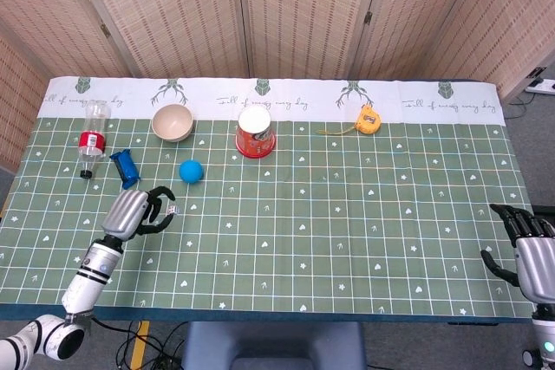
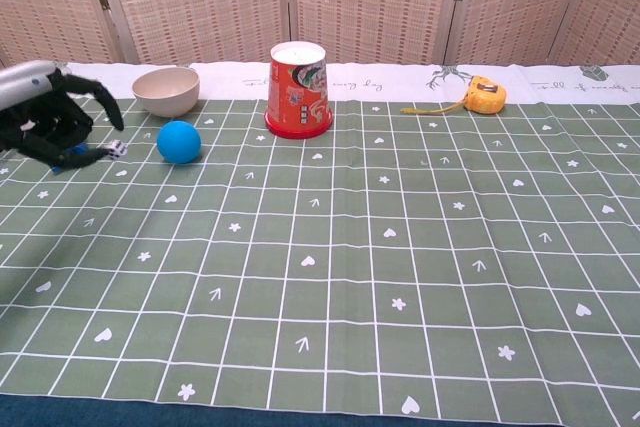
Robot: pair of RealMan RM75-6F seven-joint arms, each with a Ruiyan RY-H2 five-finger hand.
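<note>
One hazard: left hand (image 1: 139,211), empty with fingers spread and curved, hovering near-left of blue ball (image 1: 192,171); glancing contact likely rolling ball toward cup (image 1: 172,121); right hand (image 1: 531,257) idle, fingers apart.

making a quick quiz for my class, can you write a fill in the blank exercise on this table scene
1. The ball nearest the left robot hand is ____ in colour.
2. The red cup stands ____ down.
3. The bowl lies between the cup and the plastic ____.
4. The yellow tape measure sits to the ____ of the cup in the head view.

Missing words: blue; upside; bottle; right
</note>
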